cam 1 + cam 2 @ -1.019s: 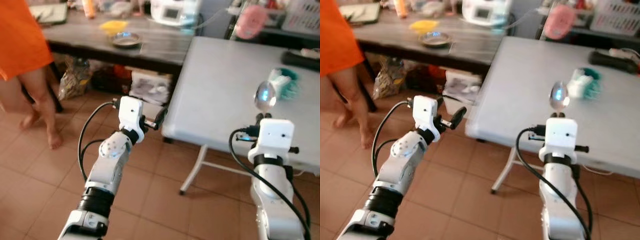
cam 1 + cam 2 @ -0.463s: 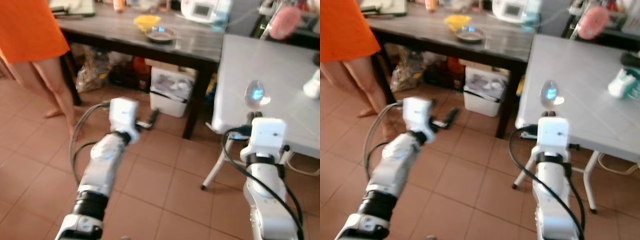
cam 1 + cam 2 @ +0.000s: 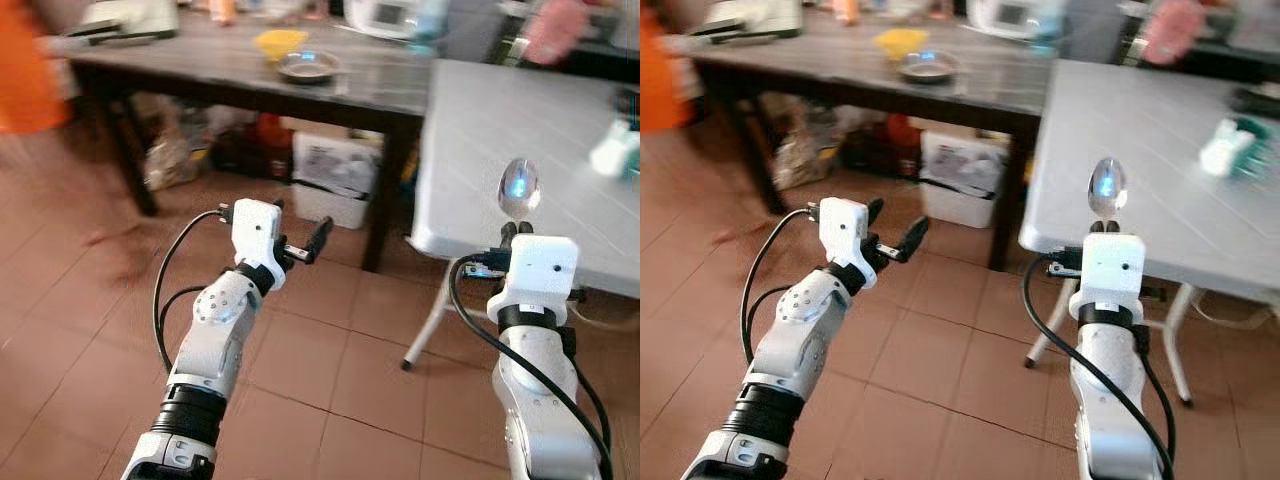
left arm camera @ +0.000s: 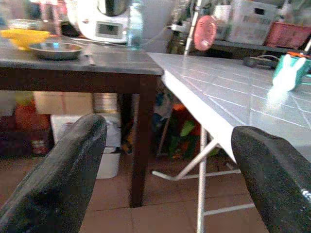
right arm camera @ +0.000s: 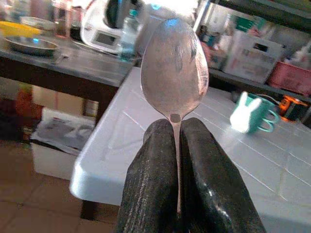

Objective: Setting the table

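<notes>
While the right hand (image 5: 177,145) pinches a spoon (image 5: 175,68) upright before the white desk (image 3: 490,140), left hand (image 4: 165,179) spread wide, empty, over tiled floor (image 3: 300,360), perhaps a green mug (image 5: 250,114) on the desk

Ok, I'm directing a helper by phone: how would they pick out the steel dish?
Look at the dark wooden table left of the white folding table. Near its middle sits the steel dish, shallow and silvery, right beside a yellow bowl; it's the only metal dish there.
</notes>
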### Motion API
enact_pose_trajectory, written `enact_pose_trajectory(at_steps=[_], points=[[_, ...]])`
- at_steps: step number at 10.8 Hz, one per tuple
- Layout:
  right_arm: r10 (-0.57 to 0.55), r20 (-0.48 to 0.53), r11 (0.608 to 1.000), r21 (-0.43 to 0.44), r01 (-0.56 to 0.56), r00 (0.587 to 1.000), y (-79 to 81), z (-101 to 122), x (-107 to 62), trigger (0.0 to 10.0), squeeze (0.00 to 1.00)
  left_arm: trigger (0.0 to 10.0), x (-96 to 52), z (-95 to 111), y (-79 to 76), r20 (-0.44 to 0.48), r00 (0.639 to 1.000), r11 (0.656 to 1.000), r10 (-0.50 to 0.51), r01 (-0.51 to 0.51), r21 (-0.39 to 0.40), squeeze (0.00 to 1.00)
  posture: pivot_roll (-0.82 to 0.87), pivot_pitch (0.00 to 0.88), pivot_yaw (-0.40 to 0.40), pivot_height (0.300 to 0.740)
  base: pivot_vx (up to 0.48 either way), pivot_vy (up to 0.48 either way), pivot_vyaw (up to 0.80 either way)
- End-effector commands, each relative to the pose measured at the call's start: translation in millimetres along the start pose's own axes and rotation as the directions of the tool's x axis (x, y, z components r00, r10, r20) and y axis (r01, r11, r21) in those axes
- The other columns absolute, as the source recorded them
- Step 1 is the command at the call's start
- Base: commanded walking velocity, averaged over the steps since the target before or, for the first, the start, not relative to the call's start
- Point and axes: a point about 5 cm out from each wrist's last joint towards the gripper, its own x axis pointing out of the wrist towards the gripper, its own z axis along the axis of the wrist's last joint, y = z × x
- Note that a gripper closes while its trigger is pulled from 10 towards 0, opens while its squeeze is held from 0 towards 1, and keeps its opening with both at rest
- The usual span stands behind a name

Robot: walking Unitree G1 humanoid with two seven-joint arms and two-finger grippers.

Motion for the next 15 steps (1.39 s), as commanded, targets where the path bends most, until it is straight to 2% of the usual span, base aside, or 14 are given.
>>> enact_pose_trajectory(at_steps=[1, 12, 15], points=[[-0.009, 0.015, 1.000, -0.001, 0.009, 1.000, -2.5, 3.1, -0.4, 10.0, 0.00, 10.0, 1.2, 3.6, -2.9, 0.009, 1.000, 1.000, -0.020, 0.020, 0.008, 0.00, 0.10, 0.114, -0.036, 0.740, 0.330, 0.000, 0.00], [-0.020, 0.017, 1.000, 0.002, 0.020, 1.000, -1.4, 2.2, -0.2, 10.0, 0.00, 10.0, 1.4, 1.4, -5.5, -0.008, 0.999, 0.999, -0.044, 0.044, 0.016, 0.00, 0.10, 0.117, -0.021, 0.740, 0.316, 0.259, 0.00], [-0.023, 0.016, 1.000, 0.002, 0.023, 1.000, -1.8, 1.8, -1.1, 10.0, 0.00, 10.0, 0.9, 0.5, -8.9, -0.009, 0.998, 0.998, -0.061, 0.061, 0.025, 0.00, 0.10, 0.116, -0.023, 0.740, 0.356, 0.000, 0.00]])
